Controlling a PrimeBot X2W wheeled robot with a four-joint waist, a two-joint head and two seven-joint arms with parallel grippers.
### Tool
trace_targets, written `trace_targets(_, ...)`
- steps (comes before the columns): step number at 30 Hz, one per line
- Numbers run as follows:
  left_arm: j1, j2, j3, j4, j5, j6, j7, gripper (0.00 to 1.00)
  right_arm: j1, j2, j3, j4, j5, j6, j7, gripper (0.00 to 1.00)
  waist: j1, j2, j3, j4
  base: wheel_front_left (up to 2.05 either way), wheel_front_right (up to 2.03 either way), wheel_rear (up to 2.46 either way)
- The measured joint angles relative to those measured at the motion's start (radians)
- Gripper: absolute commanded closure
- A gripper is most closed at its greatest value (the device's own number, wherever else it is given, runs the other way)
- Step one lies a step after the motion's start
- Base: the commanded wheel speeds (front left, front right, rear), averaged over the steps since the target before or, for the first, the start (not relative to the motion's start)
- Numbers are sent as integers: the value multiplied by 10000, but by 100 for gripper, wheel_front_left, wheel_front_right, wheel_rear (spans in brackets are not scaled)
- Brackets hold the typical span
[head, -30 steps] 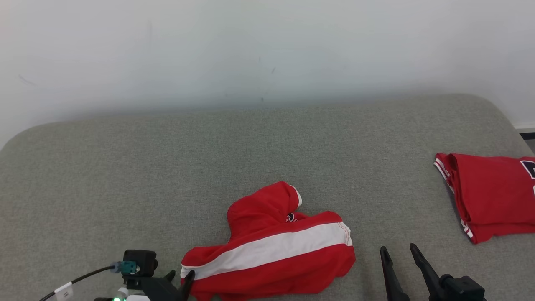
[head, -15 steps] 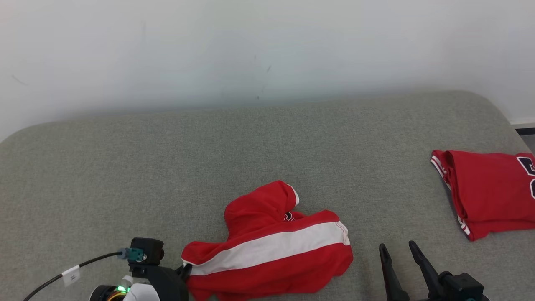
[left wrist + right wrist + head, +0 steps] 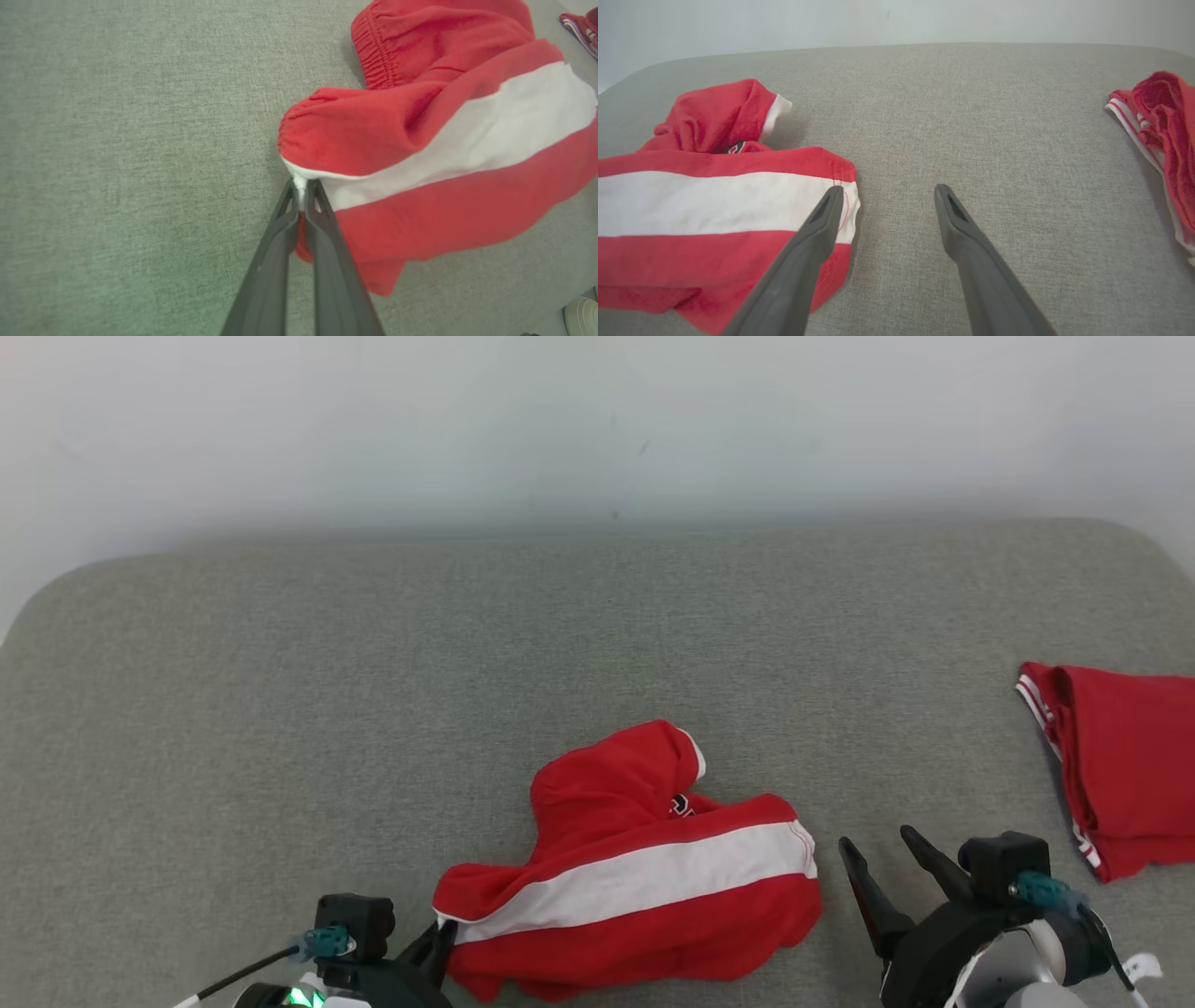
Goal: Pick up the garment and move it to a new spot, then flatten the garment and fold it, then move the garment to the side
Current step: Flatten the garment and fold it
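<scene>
Left gripper pinches the edge of the red garment on the grey cushion

The garment [image 3: 597, 803] lies crumpled near the front edge of the cushion [image 3: 327, 709], a little right of the middle in the head view. It is red with a broad white band [image 3: 644, 877] running across it, and one rumpled end with an elastic hem is bunched up toward the wall [image 3: 560, 420].

The left gripper [image 3: 301, 186] is at the garment's left end. Its two dark fingers are pressed together on a small fold of cloth, right where the white band meets the edge. The rest of the garment rests on the cushion.

The right gripper [image 3: 888, 188] hangs low just beside the garment's right end with its fingers spread wide and nothing between them. In the right wrist view its left finger overlaps the garment's corner, but I cannot tell whether it touches.

A second red garment [image 3: 1120, 765] with thin white edging lies folded well apart, at the cushion's far right
</scene>
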Motion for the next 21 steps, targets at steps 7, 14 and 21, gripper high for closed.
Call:
trace_targets(7,39,-58,-75,-75,0,48,-86,100,-828,-336,568,408,535,0,2004,0,0,0,206,256,0,0,0)
trace_targets(14,-152,-59,-159,-125,25,56,-151,100,-1625,-320,947,754,940,0,3321,0,0,0,460,306,0,0,0)
trace_targets(21,-323,-104,-228,-96,31,15,-203,100,-1679,-56,1041,736,1352,0,4071,0,0,0,652,370,0,0,0)
